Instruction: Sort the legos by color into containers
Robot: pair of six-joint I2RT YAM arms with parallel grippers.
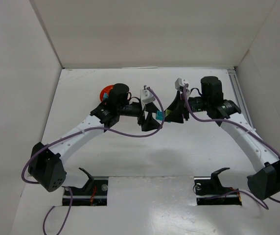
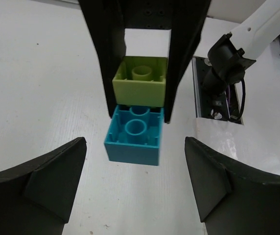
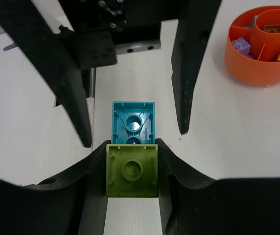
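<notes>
My right gripper is pinched on the lime green brick by its flat sides; a cyan brick is stuck to it and juts out past my fingertips; my left gripper stands spread, one finger either side of the cyan brick, touching neither face. Both bricks look light, rigid and smooth; I judge the hold belongs square on the cyan side walls, followed by a firm peel, since the studs likely bind tightly. The orange dish sits well apart, behind my left wrist.
</notes>
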